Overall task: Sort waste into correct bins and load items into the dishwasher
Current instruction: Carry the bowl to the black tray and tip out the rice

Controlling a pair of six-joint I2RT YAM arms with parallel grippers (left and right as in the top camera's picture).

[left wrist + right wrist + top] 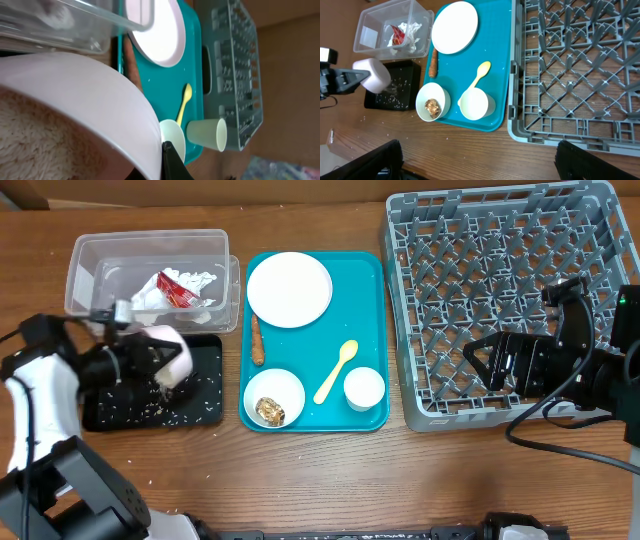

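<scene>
Rice (pixel 180 408) lies scattered in the black tray (pixel 210 355), and a tipped bowl (pixel 165 352) is held just above it, clamped in the left gripper (pixel 152 362); that emptying looks only just begun. The red wrapper (pixel 178 288) with its tissue sits in the clear tub (pixel 100 250). By my judgement the sausage stick (pixel 257 340) and the brown lump (pixel 269 411) in the second bowl (pixel 280 385) are left to sort. Both are on the teal tray (pixel 365 310), beside the plate (pixel 289 289), spoon (pixel 336 370) and cup (pixel 364 389). The dish rack (pixel 500 260) on the counter (pixel 450 480) holds nothing, so loading has not begun. The right gripper (pixel 478 363) hangs over it, fingers spread and empty. No brand, label or writing is readable.
</scene>
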